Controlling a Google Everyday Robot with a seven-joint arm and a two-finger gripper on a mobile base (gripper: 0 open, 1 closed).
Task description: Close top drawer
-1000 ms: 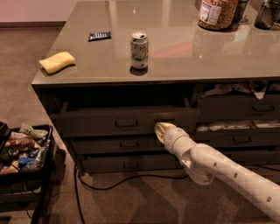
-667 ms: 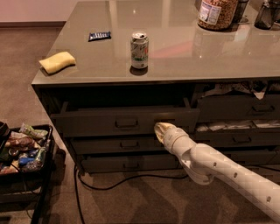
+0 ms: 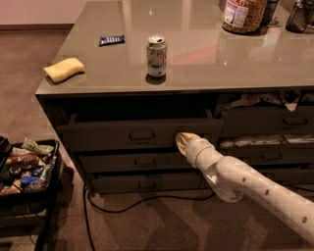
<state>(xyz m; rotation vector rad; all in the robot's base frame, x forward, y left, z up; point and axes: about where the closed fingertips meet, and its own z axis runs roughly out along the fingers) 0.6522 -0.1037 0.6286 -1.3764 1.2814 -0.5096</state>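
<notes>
Your wide, shallow dark grey-olive top drawer [image 3: 113,136] stands slightly pulled out under the front edge of the grey worktop [image 3: 206,68], long axis left to right, flat front facing open carpet [image 3: 162,225]. The cream gripper [image 3: 182,140] touches that front right of its small metal loop handle [image 3: 142,136]; its jaws are shut. Lettering on the green-and-white can [image 3: 156,55] above is unreadable.

Glossy surface [image 3: 211,66] is carrying a soda can [image 3: 156,56], yellow sponge [image 3: 64,69], dark wrapper [image 3: 111,39] and jar [image 3: 243,14]; pincer [image 3: 182,142] is sitting below its front edge
</notes>
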